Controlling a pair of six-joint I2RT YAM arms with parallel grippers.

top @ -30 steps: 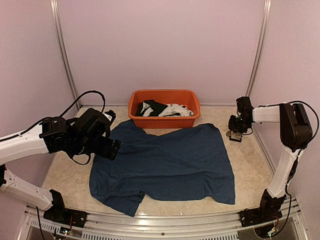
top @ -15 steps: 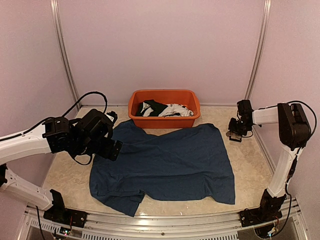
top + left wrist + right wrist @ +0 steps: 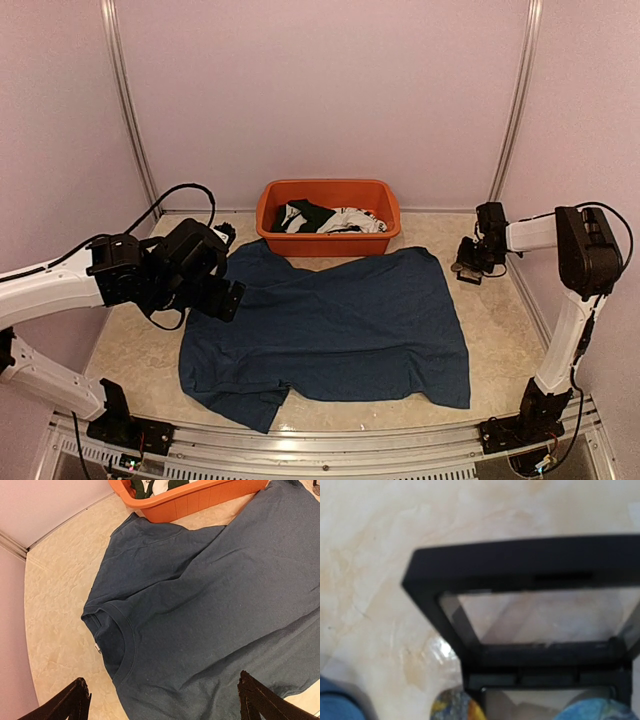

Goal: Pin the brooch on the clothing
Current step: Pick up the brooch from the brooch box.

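The orange tub (image 3: 330,243) at the table's (image 3: 505,320) far edge holds black and white garments (image 3: 335,218). The shirt (image 3: 340,325) lies flat across the middle, its far edge against the tub, with bare table along both sides. The left gripper (image 3: 228,298) hangs released over the shirt's left edge. The right gripper (image 3: 468,266) sits low near the far right corner by a black frame (image 3: 520,560); whether it is clenched I cannot tell. A blurred coloured piece there is perhaps the brooch (image 3: 452,707).
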